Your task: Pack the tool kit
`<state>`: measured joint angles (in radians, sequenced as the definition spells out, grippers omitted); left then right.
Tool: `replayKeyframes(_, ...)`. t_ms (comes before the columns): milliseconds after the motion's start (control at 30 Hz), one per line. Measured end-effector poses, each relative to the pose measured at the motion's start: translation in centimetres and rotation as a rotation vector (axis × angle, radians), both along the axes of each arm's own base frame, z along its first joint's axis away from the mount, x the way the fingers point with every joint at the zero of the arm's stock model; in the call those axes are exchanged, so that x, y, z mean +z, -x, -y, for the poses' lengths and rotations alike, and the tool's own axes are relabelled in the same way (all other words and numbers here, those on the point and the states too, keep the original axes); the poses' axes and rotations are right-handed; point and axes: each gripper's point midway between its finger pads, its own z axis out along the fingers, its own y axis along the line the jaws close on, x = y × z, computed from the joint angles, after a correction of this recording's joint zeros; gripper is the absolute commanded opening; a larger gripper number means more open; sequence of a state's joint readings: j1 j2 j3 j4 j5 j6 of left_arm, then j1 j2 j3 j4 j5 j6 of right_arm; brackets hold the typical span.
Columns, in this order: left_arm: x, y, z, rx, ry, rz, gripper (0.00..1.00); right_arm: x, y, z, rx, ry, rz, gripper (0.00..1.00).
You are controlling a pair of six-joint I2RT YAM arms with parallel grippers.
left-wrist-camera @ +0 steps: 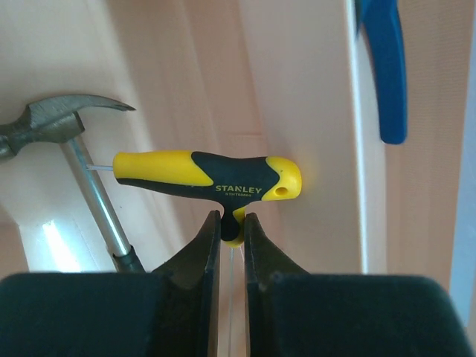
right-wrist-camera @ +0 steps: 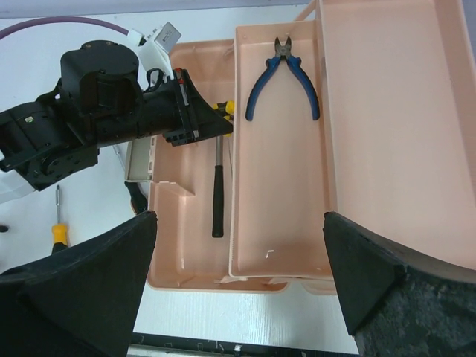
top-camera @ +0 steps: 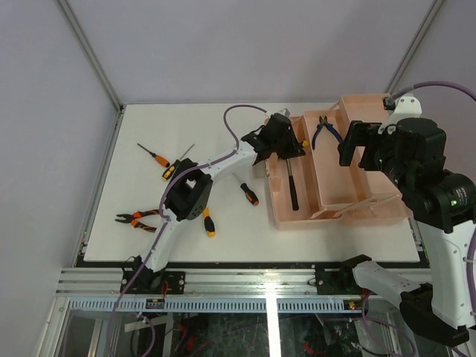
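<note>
Lying open, salmon-pink toolbox (top-camera: 306,195), hammer (top-camera: 291,186) inside

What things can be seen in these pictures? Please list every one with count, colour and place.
toolbox: one, salmon pink, open, on the table's right side
tray: one, salmon pink, inside the toolbox
hammer: one, metal with black grip, toolbox floor beside tray
blue pliers: one, in the tray
orange pliers: one, orange-black, table's left side
screwdrivers: four, two orange-black and two yellow-black, on the table left of the toolbox
T-handle tool: one, yellow and black, held over the toolbox
table: one, white
left pincer: one, black, shut on the T-handle tool
right pincer: one, black, open above the toolbox
</note>
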<state>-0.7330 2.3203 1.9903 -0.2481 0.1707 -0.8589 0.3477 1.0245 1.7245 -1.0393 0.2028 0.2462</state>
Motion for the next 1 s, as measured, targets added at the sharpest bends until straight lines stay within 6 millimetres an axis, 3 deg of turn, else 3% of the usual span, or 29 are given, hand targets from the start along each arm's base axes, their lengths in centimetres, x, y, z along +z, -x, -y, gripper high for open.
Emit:
replayKeyframes(367,-4.6,-1.7,0.3,0.048,-0.03,-0.006,0.01,2.0,2.2,1.7,-0.043,0.017,0.016,1.0)
replayKeyframes(433,-5.0,-1.7,0.2,0.051,-0.034,-0.01,0.13,2.1,2.5,1.8,-0.044,0.018,0.013,1.0)
replayKeyframes(467,-5.0,-1.8,0.2,0.054,-0.036,-0.01,0.24,2.1,2.6,1.8,-0.043,0.019,0.011,1.0)
replayKeyframes(533,-4.9,-1.9,0.3,0.059,-0.034,-0.001,0.62,1.9,2.7,1.9,-0.043,0.024,0.003,1.0)
replayKeyframes(600,-4.8,-2.1,0.3,0.063,-0.033,0.006,0.74,1.6,2.6,1.8,-0.042,0.03,-0.01,1.0)
replayKeyframes(733,-4.7,-2.2,0.3,0.057,-0.039,0.024,0.82,1.4,2.3,1.7,-0.041,0.034,-0.02,1.0)
replayKeyframes(1000,-4.7,-1.6,-0.7,0.065,-0.064,0.006,0.81,1.2,2.1,1.6,-0.038,0.034,-0.029,0.99)
